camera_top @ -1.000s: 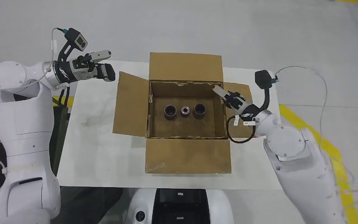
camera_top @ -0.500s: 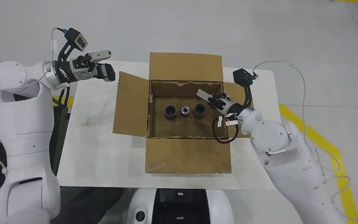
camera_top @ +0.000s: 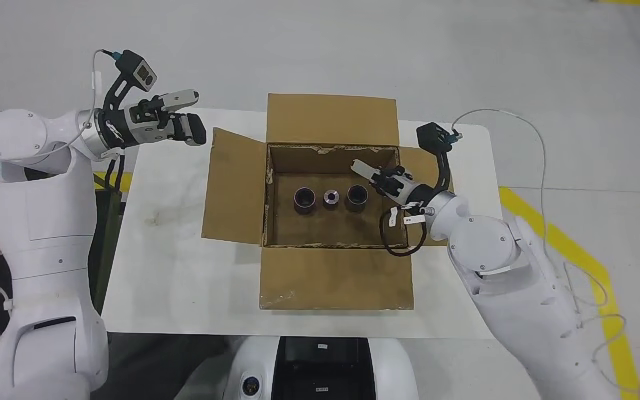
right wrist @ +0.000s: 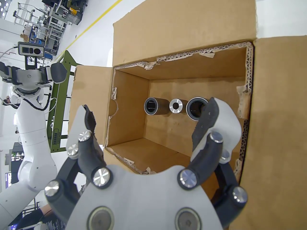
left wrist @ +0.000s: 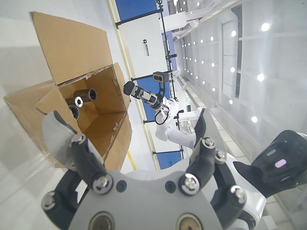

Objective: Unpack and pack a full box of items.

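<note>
An open cardboard box (camera_top: 335, 270) stands in the middle of the white table. Three metal cylinders lie in a row on its floor: a dark one (camera_top: 303, 200), a small silver-faced one (camera_top: 330, 198) and another dark one (camera_top: 356, 196). My right gripper (camera_top: 375, 177) hangs open over the box's right side, just above the right-hand cylinder (right wrist: 195, 107), with nothing between its fingers. My left gripper (camera_top: 192, 114) is held open and empty in the air past the table's far left corner, well away from the box (left wrist: 72, 48).
The box's four flaps (camera_top: 232, 190) are spread outward over the table (camera_top: 160, 270). A cable (camera_top: 500, 115) loops from the right wrist. A green frame (right wrist: 60, 111) stands beside the table on the left arm's side.
The right arm swung from the box's right flap inward over the box opening, then held still. The left arm has not moved.
</note>
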`<state>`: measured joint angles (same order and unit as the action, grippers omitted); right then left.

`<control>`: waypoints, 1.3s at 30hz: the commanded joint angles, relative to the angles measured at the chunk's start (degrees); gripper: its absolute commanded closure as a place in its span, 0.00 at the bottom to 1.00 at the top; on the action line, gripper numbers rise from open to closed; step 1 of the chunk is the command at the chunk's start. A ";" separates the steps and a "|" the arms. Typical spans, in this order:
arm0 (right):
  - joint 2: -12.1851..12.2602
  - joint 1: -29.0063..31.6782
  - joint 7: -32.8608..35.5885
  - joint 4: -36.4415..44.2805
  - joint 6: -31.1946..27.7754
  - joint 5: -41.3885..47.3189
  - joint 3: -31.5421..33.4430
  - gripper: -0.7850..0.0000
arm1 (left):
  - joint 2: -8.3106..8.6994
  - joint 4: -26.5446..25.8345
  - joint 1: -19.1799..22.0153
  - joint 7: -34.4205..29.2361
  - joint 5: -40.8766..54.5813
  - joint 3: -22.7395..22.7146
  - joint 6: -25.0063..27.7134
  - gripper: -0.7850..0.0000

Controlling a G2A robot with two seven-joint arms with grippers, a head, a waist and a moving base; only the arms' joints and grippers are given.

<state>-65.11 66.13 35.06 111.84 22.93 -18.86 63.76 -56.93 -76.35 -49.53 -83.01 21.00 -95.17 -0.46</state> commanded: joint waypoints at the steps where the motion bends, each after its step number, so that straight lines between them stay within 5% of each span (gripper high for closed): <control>1: 0.00 0.00 0.00 0.00 0.00 0.00 0.00 0.00 | 0.00 0.00 0.00 0.00 0.00 0.00 0.00 0.00; 18: -0.10 -0.34 0.15 -0.12 -0.81 -1.75 -1.31 0.00 | 0.00 0.00 0.00 0.00 0.00 0.00 0.00 0.00; 29: -2.12 -12.01 8.64 -7.32 0.58 -15.66 -14.01 0.00 | 0.00 0.00 0.00 0.00 0.00 0.00 0.00 0.00; 39: -3.67 -16.95 13.07 -13.74 2.13 -23.83 -19.15 0.00 | 0.00 0.00 0.00 0.00 0.00 0.00 0.00 0.00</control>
<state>-68.67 49.36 47.82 98.53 24.85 -42.40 44.86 -56.93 -76.35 -49.53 -83.01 21.00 -95.17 -0.46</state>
